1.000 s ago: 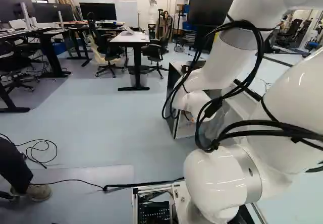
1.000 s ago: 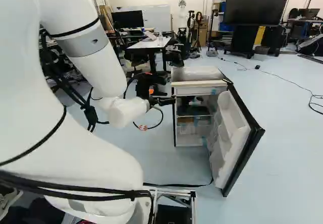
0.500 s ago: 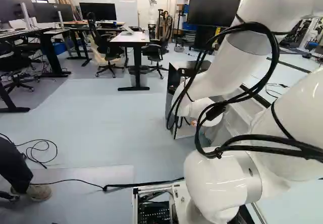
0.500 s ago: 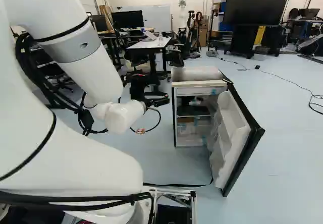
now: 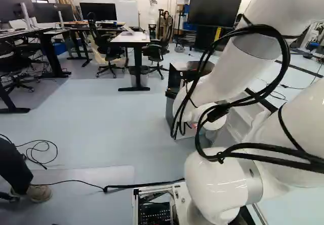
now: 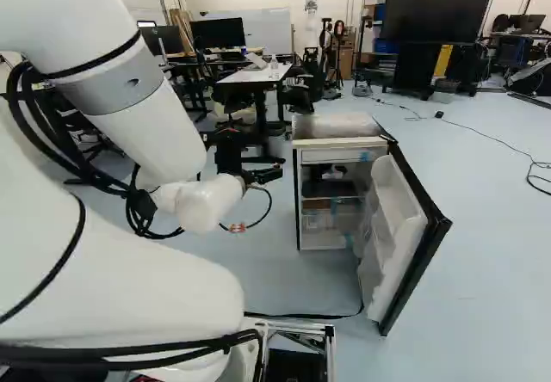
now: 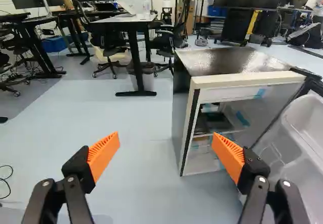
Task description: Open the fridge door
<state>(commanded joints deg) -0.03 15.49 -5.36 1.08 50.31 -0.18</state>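
White-bodied, my arm (image 6: 159, 137) hangs left of the fridge (image 6: 331, 126), whose door (image 6: 400, 227) stands wide open at its right in the right base view, so my end effector (image 7: 166, 142), empty and spread, presumably sits clear to avoid nudging it.

Two base cameras, set back from the fridge (image 6: 336, 126) behind the white arm (image 6: 159, 132), looked ahead and slightly down toward it, both taking in the white-topped desk (image 6: 256, 76) beyond. Nearest the fridge, the wrist camera faced its front corner, looking across its top and into its interior, the same desk behind.
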